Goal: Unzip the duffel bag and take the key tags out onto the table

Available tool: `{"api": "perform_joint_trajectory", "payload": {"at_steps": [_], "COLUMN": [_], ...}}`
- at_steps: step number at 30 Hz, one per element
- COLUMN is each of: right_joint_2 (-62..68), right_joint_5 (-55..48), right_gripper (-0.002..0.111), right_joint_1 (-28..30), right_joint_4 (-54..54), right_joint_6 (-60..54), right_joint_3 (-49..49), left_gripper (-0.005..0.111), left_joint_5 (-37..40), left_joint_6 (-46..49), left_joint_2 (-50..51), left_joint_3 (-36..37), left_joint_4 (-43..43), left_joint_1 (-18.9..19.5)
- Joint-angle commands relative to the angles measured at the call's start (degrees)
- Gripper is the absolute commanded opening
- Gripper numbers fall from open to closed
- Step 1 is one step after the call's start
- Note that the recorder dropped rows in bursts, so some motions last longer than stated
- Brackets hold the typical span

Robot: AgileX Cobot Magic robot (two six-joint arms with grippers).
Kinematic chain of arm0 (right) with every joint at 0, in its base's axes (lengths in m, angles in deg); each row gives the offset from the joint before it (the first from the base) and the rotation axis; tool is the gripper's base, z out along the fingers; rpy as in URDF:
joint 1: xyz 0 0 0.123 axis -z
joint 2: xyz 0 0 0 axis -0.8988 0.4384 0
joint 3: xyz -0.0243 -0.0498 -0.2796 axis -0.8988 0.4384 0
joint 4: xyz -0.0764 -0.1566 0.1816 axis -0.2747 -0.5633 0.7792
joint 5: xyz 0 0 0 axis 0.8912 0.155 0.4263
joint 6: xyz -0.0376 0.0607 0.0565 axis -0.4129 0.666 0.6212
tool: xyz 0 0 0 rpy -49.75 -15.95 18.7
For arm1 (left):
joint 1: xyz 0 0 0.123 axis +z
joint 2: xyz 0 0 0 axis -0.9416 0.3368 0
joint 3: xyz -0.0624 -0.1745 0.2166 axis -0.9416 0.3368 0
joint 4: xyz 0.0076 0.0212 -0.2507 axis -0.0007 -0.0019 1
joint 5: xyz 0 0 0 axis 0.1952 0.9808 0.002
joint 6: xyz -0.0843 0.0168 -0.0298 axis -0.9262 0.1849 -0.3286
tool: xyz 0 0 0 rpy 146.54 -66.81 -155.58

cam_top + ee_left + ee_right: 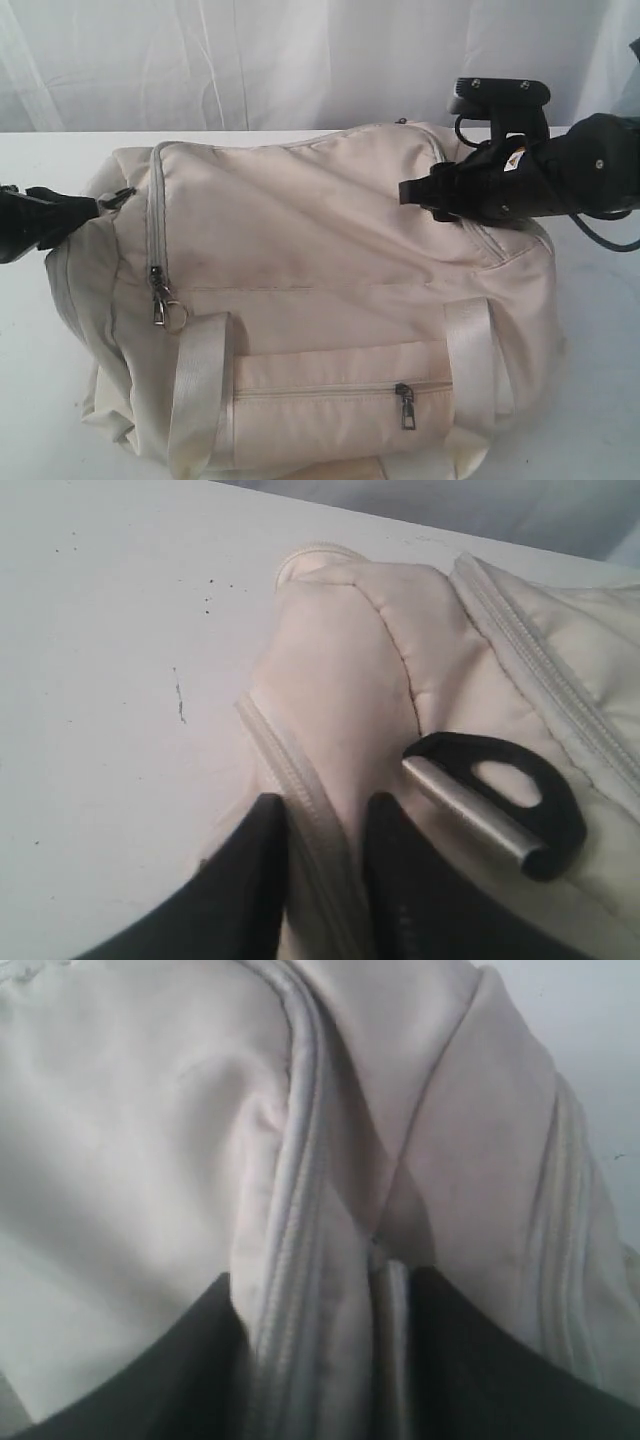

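Note:
The cream duffel bag [320,250] lies on the white table [600,330], filling the middle of the exterior view. Its main grey zipper [154,215] looks closed, with metal pulls [160,300] hanging at the left front. The front pocket zip [405,405] is closed too. My left gripper [93,207] [326,802] is at the bag's left end, closing on a piped seam of the fabric beside a black D-ring [505,800]. My right gripper [408,191] [322,1280] is on the bag's top right, closing on a fold with the zipper tape [290,1260]. The key tags are hidden.
Shiny webbing handles [195,390] run down the bag's front on both sides of the pocket. A white curtain [250,60] hangs behind the table. Bare tabletop [100,680] shows to the left of the bag and to its right.

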Motion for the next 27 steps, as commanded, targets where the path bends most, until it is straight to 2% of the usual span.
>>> {"api": "perform_joint_trajectory", "payload": {"at_steps": [1,2,5,12,22,27], "right_joint_2": [0.06,-0.34,-1.67,-6.57,-10.03,-10.03], "right_joint_5": [-3.79,-4.84,-5.60,-5.58,-9.31,-9.23], "right_gripper": [0.020,0.011,0.000,0.000,0.000,0.000], "right_joint_1": [-0.15,-0.15,-0.15,0.33,5.38,6.01], "right_joint_4": [0.66,0.88,0.88,0.88,0.88,0.88], "right_joint_6": [0.54,0.54,0.54,0.54,2.76,4.36], "right_joint_3": [0.01,0.01,0.01,0.01,0.01,0.01], "left_gripper": [0.009,0.000,0.000,0.000,0.000,0.000], "left_joint_5": [0.15,0.04,0.04,-0.36,5.78,12.14], "left_joint_6": [-0.29,0.52,2.86,2.85,1.86,-1.30], "left_joint_2": [0.00,0.00,-0.10,-0.20,-8.69,-12.44], "left_joint_3": [-0.29,-0.29,-0.29,-0.29,-0.29,-0.29], "left_joint_4": [0.04,-0.07,-0.07,-0.75,-6.41,-7.92], "left_joint_1": [0.10,0.10,0.10,0.23,0.23,0.23]}}
